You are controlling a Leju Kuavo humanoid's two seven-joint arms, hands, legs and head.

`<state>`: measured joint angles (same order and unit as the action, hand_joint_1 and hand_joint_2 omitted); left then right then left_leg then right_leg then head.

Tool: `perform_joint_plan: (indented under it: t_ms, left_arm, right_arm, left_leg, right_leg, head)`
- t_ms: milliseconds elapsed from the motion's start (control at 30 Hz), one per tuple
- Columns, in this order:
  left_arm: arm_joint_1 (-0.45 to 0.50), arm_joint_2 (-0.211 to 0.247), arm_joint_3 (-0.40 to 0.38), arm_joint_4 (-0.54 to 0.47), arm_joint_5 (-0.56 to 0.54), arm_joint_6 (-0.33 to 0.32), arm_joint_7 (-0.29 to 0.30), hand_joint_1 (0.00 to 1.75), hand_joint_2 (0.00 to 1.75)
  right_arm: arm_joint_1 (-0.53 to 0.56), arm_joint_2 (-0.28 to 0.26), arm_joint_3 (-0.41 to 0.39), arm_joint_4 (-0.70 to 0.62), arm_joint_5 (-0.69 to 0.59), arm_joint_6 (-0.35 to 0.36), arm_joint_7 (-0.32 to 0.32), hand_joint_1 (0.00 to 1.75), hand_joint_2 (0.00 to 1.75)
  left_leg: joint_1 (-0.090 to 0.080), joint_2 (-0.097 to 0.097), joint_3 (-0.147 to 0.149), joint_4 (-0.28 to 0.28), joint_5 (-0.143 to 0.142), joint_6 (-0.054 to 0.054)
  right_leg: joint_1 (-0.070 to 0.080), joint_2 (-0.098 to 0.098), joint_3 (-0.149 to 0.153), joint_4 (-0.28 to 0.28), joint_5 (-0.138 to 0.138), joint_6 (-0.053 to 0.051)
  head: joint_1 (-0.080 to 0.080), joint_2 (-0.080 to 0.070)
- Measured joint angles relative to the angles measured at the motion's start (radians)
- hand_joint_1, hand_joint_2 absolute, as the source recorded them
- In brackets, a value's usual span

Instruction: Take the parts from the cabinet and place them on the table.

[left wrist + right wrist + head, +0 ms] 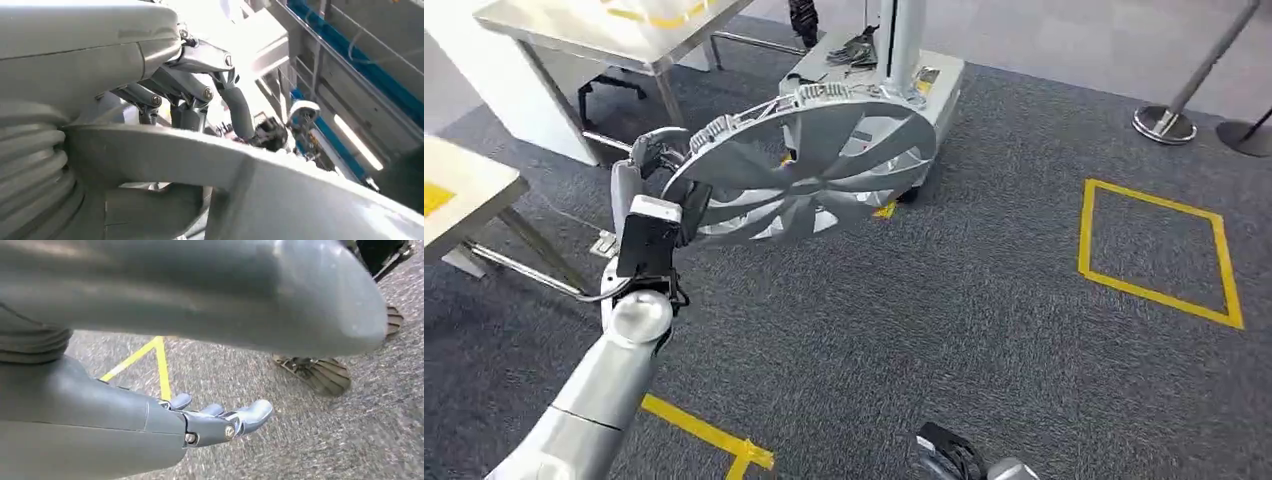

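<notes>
Low at the near edge, the right hand (220, 422) hangs over the carpet (944, 320), fingers spread, holding nothing. Up left, the left hand (659, 160) grips the wheel cover (809, 165) by its rim, disc tilted; the table (574, 25) lies far left, nearer this arm.

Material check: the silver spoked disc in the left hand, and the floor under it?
Silver spoked wheel-cover disc: probably painted or metallised plastic; smooth satin sheen, thin curved blades, ribbed clips along the rim. Metal cannot be ruled out from looks alone. The left hand grips its rim.
Dark grey floor: looks like short-pile carpet; speckled, matte, fibrous grain, with yellow tape lines stuck on it.
</notes>
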<state>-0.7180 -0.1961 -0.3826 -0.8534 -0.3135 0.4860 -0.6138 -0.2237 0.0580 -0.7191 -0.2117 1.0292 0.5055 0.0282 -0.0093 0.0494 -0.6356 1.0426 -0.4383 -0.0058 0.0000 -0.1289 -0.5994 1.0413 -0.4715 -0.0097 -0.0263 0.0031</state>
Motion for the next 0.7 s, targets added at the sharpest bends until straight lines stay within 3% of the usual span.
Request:
perform_joint_plan:
  t_ms: [33,67,100,133,167,200,233,267,300,333,367,400,433,533,567,600,633,667,700]
  left_arm:
    - [0.000,0.002,0.000,0.002,-0.005,0.005,0.000,1.75,1.75]
    - [0.000,0.003,0.000,0.001,-0.010,0.008,0.001,1.75,1.75]
    - [-0.002,0.003,0.000,0.002,-0.011,0.011,0.000,1.75,1.75]
    - [-0.001,-0.001,0.000,0.002,-0.011,0.015,0.000,1.75,1.75]
    - [-0.001,-0.005,0.000,0.003,-0.012,0.018,0.000,1.75,1.75]
    - [-0.001,-0.008,0.000,0.005,-0.013,0.021,-0.001,1.75,1.75]
    - [0.000,-0.008,0.000,0.007,-0.015,0.026,-0.002,1.75,1.75]
    - [0.002,-0.006,0.000,0.010,-0.016,0.029,-0.003,1.75,1.75]
    - [0.003,-0.006,0.000,0.013,-0.017,0.029,-0.003,1.75,1.75]
    - [0.004,-0.006,0.000,0.013,-0.021,0.030,-0.003,1.75,1.75]
    - [0.003,-0.007,0.000,0.013,-0.024,0.032,-0.003,1.75,1.75]
    - [0.003,-0.008,0.000,0.013,-0.026,0.037,-0.006,1.75,1.75]
    - [0.002,-0.008,0.000,0.013,-0.026,0.040,-0.007,1.75,1.75]
    - [0.006,-0.005,0.000,0.015,-0.027,0.045,-0.007,1.75,1.75]
    - [0.007,-0.002,0.000,0.015,-0.028,0.045,-0.007,1.75,1.75]
    - [0.006,0.001,0.000,0.015,-0.028,0.047,-0.008,1.75,1.75]
    - [0.004,0.001,0.000,0.016,-0.028,0.047,-0.007,1.75,1.75]
    - [0.004,0.000,0.000,0.016,-0.028,0.047,-0.009,1.75,1.75]
    - [0.006,0.000,0.000,0.016,-0.028,0.047,-0.010,1.75,1.75]
  right_arm:
    - [-0.003,0.000,0.000,0.000,0.000,0.000,0.000,0.00,0.00]
    - [-0.005,0.000,0.000,0.000,0.000,0.000,0.000,0.00,0.00]
    - [-0.006,0.001,0.000,0.000,0.000,0.000,0.000,0.00,0.00]
    - [-0.005,0.001,0.000,0.000,0.000,0.001,0.000,0.00,0.00]
    - [-0.003,0.001,0.000,0.000,0.001,0.001,0.002,0.00,0.00]
    - [-0.001,0.000,0.000,0.000,0.004,0.000,0.006,0.00,0.00]
    - [0.001,0.000,0.000,0.000,0.004,0.000,0.007,0.00,0.00]
    - [0.002,0.000,0.000,0.000,0.004,0.000,0.008,0.00,0.00]
    - [0.001,0.000,0.000,0.000,0.005,0.000,0.008,0.00,0.00]
    - [0.000,0.000,0.000,0.000,0.005,0.000,0.008,0.00,0.00]
    - [-0.001,0.000,0.000,0.000,0.005,0.000,0.008,0.00,0.00]
    - [-0.002,0.000,0.000,0.000,0.006,0.000,0.010,0.00,0.00]
    - [-0.002,-0.001,0.000,0.000,0.006,0.000,0.010,0.00,0.00]
    - [-0.003,-0.001,0.000,0.000,0.008,0.000,0.010,0.00,0.00]
    - [-0.004,0.002,0.000,0.000,0.008,0.000,0.008,0.00,0.00]
    - [-0.006,0.002,0.000,0.000,0.008,0.000,0.008,0.00,0.00]
    - [-0.006,0.002,0.000,0.000,0.008,0.000,0.007,0.00,0.00]
    - [-0.005,0.001,0.000,0.000,0.009,0.000,0.008,0.00,0.00]
    - [-0.002,0.001,0.000,0.000,0.009,0.000,0.008,0.00,0.00]
  left_leg:
    - [0.000,-0.015,-0.002,-0.002,0.003,0.006]
    - [0.009,-0.026,0.003,-0.008,0.009,0.015]
    - [0.012,-0.037,0.002,-0.009,0.011,0.018]
    - [0.013,-0.047,0.000,-0.009,0.012,0.024]
    - [0.013,-0.060,-0.001,-0.009,0.013,0.026]
    - [0.013,-0.076,-0.002,-0.008,0.013,0.027]
    - [0.012,-0.088,-0.002,-0.008,0.013,0.027]
    - [0.012,-0.105,-0.002,-0.007,0.014,0.026]
    - [0.012,-0.118,-0.002,-0.005,0.014,0.025]
    - [0.013,-0.131,-0.002,-0.004,0.015,0.024]
    - [0.014,-0.146,-0.002,-0.002,0.015,0.022]
    - [0.017,-0.156,-0.004,-0.002,0.016,0.017]
    - [0.012,-0.169,-0.011,0.001,0.018,0.007]
    - [0.023,-0.198,-0.017,-0.012,0.031,-0.015]
    - [0.018,-0.200,-0.023,-0.011,0.030,-0.022]
    - [0.011,-0.137,-0.032,0.006,0.014,-0.024]
    - [0.012,-0.097,-0.052,0.050,-0.018,-0.024]
    - [0.013,-0.073,-0.087,0.126,-0.056,-0.026]
    - [0.014,-0.062,-0.125,0.208,-0.089,-0.029]
  right_leg:
    - [-0.001,-0.013,0.003,-0.002,-0.001,0.006]
    - [-0.004,-0.008,-0.001,0.000,-0.009,0.015]
    - [-0.010,0.051,-0.007,0.028,-0.028,0.022]
    - [-0.012,0.094,-0.037,0.095,-0.066,0.024]
    - [-0.013,0.114,-0.075,0.175,-0.103,0.027]
    - [-0.013,0.121,-0.114,0.251,-0.130,0.028]
    - [-0.012,0.124,-0.142,0.300,-0.138,0.028]
    - [-0.012,0.124,-0.147,0.299,-0.121,0.027]
    - [-0.013,0.127,-0.129,0.253,-0.085,0.024]
    - [-0.015,0.133,-0.094,0.175,-0.040,0.022]
    - [-0.017,0.151,-0.045,0.072,0.008,0.018]
    - [-0.022,0.198,-0.019,0.014,0.006,0.014]
    - [-0.020,0.209,-0.014,0.002,0.005,0.017]
    - [-0.011,0.177,-0.013,0.005,0.009,0.007]
    - [-0.024,0.161,-0.008,-0.009,0.017,-0.003]
    - [-0.021,0.149,-0.004,-0.015,0.019,-0.010]
    - [-0.020,0.141,-0.004,-0.016,0.020,-0.015]
    - [-0.018,0.128,-0.004,-0.015,0.019,-0.018]
    - [-0.017,0.113,-0.004,-0.015,0.017,-0.020]
  head:
    - [0.000,0.000]
    - [0.000,0.000]
    - [0.000,0.000]
    - [0.003,0.000]
    - [0.003,0.000]
    - [0.003,0.000]
    - [0.003,0.000]
    - [0.003,0.000]
    - [0.003,0.000]
    - [0.003,0.000]
    - [0.003,0.000]
    - [0.003,0.000]
    - [0.002,0.000]
    - [0.004,0.000]
    - [0.004,0.000]
    - [0.003,0.000]
    - [-0.005,0.000]
    - [-0.005,0.000]
    - [-0.005,0.000]
